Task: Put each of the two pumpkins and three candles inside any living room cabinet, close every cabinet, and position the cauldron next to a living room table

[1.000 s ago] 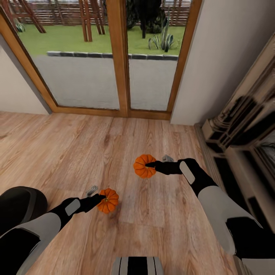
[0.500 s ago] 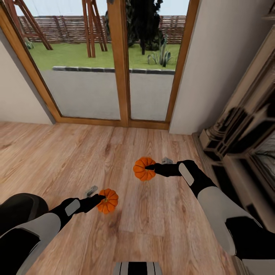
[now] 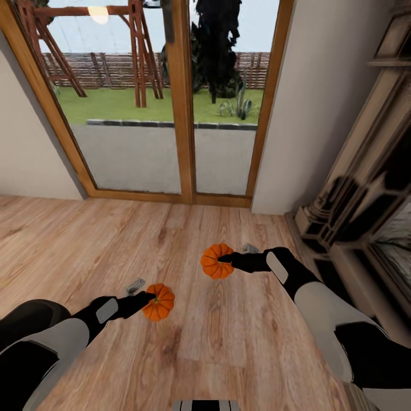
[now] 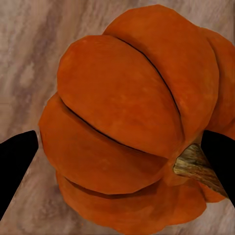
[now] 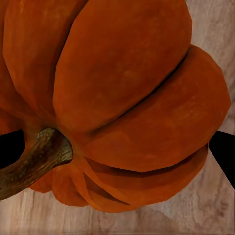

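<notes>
Each gripper carries one orange ribbed pumpkin above the wooden floor. My left gripper [image 3: 149, 298] is shut on the lower-left pumpkin [image 3: 160, 303]; the left wrist view has that pumpkin [image 4: 127, 117] close up between two black fingertips [image 4: 14, 161], its stem to one side. My right gripper [image 3: 224, 260] is shut on the other pumpkin [image 3: 214, 261], which hangs higher and nearer the middle. In the right wrist view this pumpkin [image 5: 122, 98] has its brown stem pointing toward the left edge. Candles, cabinet and coffee table are out of view; the cauldron is partly in view at the lower left.
Ahead stands a glass patio door [image 3: 182, 103] in a wooden frame, with a garden behind it. A pale wall [image 3: 319, 97] adjoins it on the right. A dark ornate fireplace surround [image 3: 365, 194] runs along the right side. Open wood floor [image 3: 85, 245] lies between.
The head view has tilted upward, so door and garden show more and the floor has slid down. Both arms hold their pumpkins as before.
</notes>
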{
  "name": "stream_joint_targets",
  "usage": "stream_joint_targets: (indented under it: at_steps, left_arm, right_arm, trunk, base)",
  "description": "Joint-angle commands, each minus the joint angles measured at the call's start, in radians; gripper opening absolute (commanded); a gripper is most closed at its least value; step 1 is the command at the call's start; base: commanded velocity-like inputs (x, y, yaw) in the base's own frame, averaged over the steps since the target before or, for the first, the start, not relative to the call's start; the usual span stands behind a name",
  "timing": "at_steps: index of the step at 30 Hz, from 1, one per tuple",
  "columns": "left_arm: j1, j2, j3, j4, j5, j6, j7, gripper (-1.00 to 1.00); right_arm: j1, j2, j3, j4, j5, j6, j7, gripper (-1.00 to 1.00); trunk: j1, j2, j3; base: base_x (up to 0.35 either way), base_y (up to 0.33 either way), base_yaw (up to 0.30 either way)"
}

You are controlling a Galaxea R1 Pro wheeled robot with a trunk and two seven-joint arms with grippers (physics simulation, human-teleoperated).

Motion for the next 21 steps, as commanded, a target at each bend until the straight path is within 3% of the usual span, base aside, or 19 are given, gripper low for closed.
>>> stream_joint_targets:
  at_steps: [1, 6, 14, 21]
  left_arm:
    - [0.000, 0.009, -0.008, 0.002, 0.000, 0.006, 0.008, -1.00]
    - [0.000, 0.031, -0.009, 0.005, -0.005, 0.009, 0.057, -1.00]
    - [0.001, 0.046, -0.010, 0.037, -0.005, 0.008, 0.066, -1.00]
    - [0.001, 0.043, -0.012, 0.109, -0.017, 0.000, 0.067, -1.00]
  right_arm:
    - [0.000, -0.001, 0.004, 0.019, 0.004, 0.001, 0.002, -1.00]
    - [0.000, 0.000, 0.016, 0.046, 0.005, -0.034, -0.010, -1.00]
    - [0.006, -0.003, 0.024, 0.105, 0.004, -0.062, -0.011, -1.00]
    - [0.007, -0.006, 0.042, 0.243, 0.007, -0.183, -0.012, -1.00]
  trunk:
    - [-0.001, 0.000, 0.005]
    - [-0.003, 0.001, 0.027]
    - [-0.006, 0.003, 0.058]
    - [-0.010, 0.005, 0.085]
  base:
    - [0.000, 0.000, 0.000]
    - [0.000, 0.000, 0.000]
    - [0.000, 0.000, 0.000]
    - [0.000, 0.000, 0.000]
